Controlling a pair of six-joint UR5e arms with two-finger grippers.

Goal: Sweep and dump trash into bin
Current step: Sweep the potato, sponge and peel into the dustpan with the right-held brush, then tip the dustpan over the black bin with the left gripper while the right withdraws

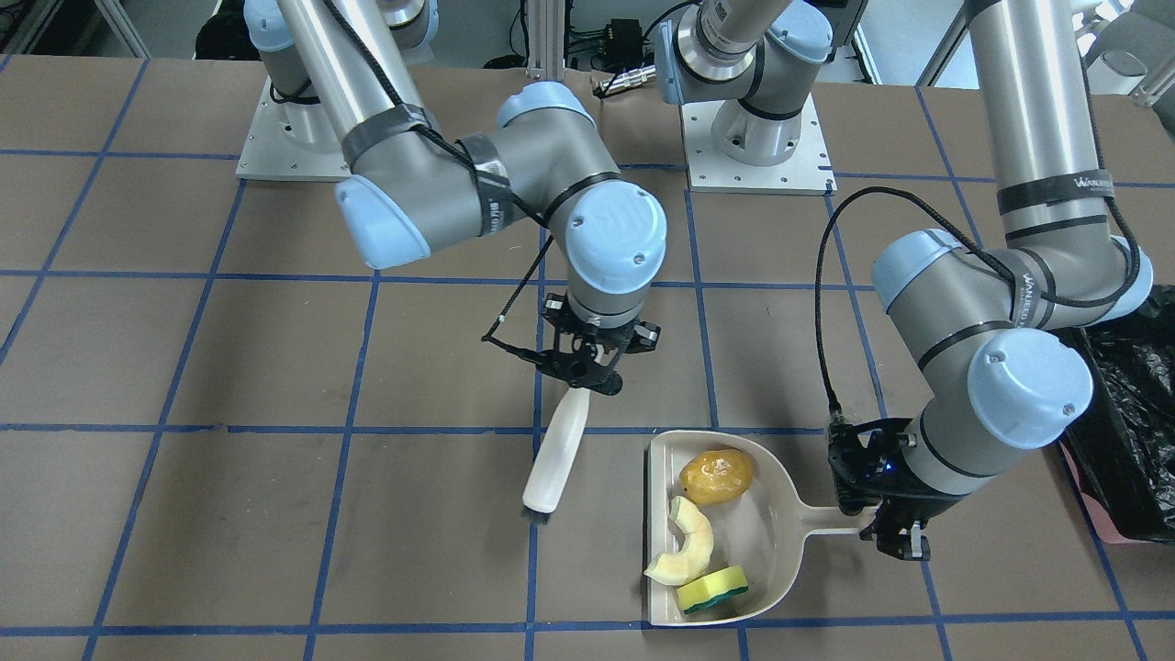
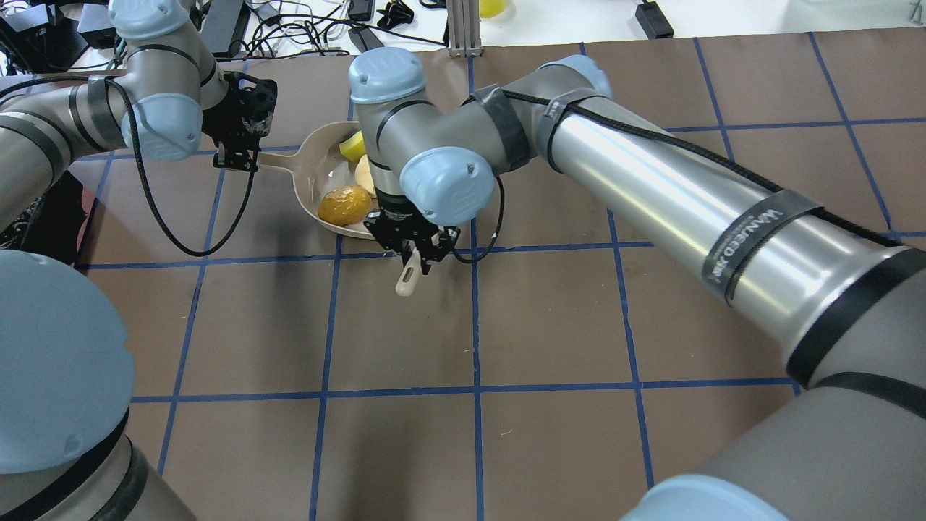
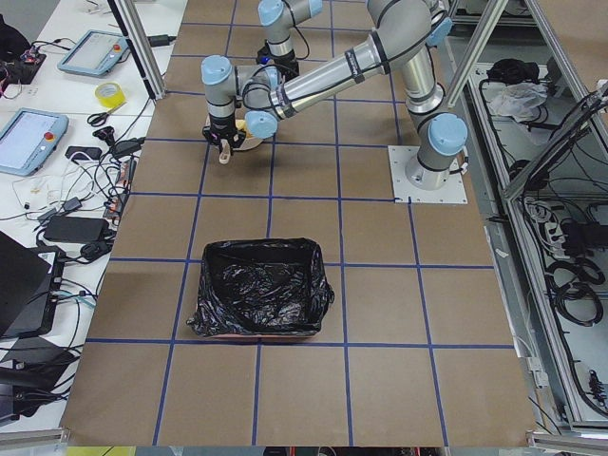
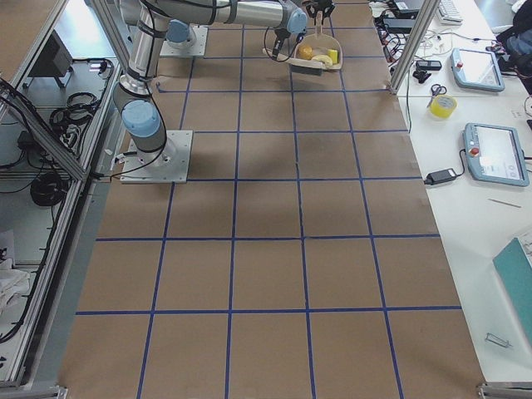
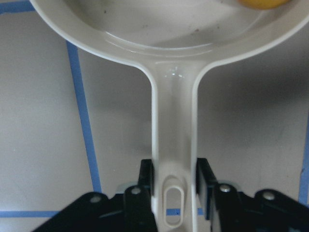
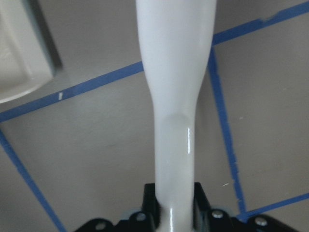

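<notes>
Going left to right in the view facing the robot, we're first seeing the right pincer [image 1: 587,372] clenching the top of a white brush [image 1: 560,454]. In its wrist camera the brush handle is sitting tight between the two fingers [image 6: 150,198]. The brush is hanging tilted, bristle end down by the brown counter [image 1: 275,514]. We can't tell if the bristles are actually touching it. It's sitting just left of the dustpan's open mouth, with a small gap between them.

Next we're looking at the beige dustpan [image 1: 780,560], held up above the counter with all the trash inside. The glossy orange-brown potato lump [image 1: 716,476] is sitting at the end closer to the robot. The pale curved rind slice [image 1: 684,546] is lying in the middle. The green-and-yellow sponge [image 1: 712,589] is sitting right beside the rind, at the end nearer the camera.

Moving further right, the left pincer [image 1: 895,532] is gripping the end of the dustpan's handle. Its wrist camera is showing a finger [image 5: 146,179] pressing on each side of the handle, by the hanging hole.

At the far right edge we're catching the bin [image 1: 1097,514], pink with a crinkly black bag in it. It's partly cut off and partly hiding behind the left arm's elbow. In the left-side view it's standing on the counter well apart from the dustpan.
</notes>
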